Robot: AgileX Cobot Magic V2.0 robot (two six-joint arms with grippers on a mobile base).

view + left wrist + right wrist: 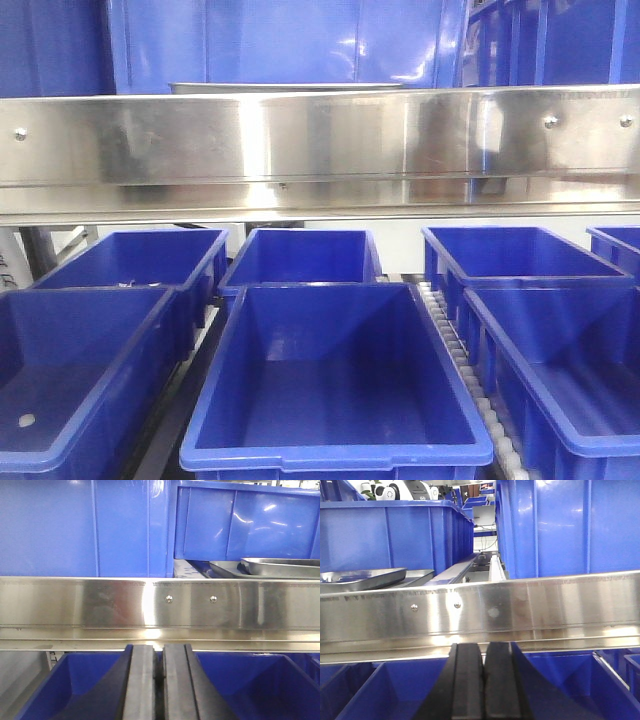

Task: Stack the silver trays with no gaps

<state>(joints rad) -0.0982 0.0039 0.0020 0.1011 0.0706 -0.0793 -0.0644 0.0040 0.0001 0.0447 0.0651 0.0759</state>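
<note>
1. My left gripper point(159, 690) shows at the bottom of the left wrist view. Its two fingers point(140, 685) stand pressed nearly together, with only a thin dark slit between them. Nothing is held.
2. My right gripper point(483, 685) shows at the bottom of the right wrist view. Its fingers point(467, 685) are likewise closed against each other, with a narrow seam between them, and they hold nothing.
3. Both grippers sit below and in front of the steel rail point(320, 150), apart from it.
4. The silver trays point(280, 567) lie on the shelf behind the rail. In the left wrist view they are at the upper right; one tray rests tilted on the other, its near rim raised, so a gap shows between them.
5. In the right wrist view the silver trays point(365, 577) appear at the left, above the rail's top edge; again the upper one sits askew on the lower.
6. In the front view only a thin silver rim point(285, 87) shows above the rail, near the middle.
7. Blue bins point(330, 380) stand open on the lower level below the rail. A roller track point(455, 340) runs between two of them at the right.
8. More upper blue bins point(245, 525) stand behind the trays on the shelf.
</note>
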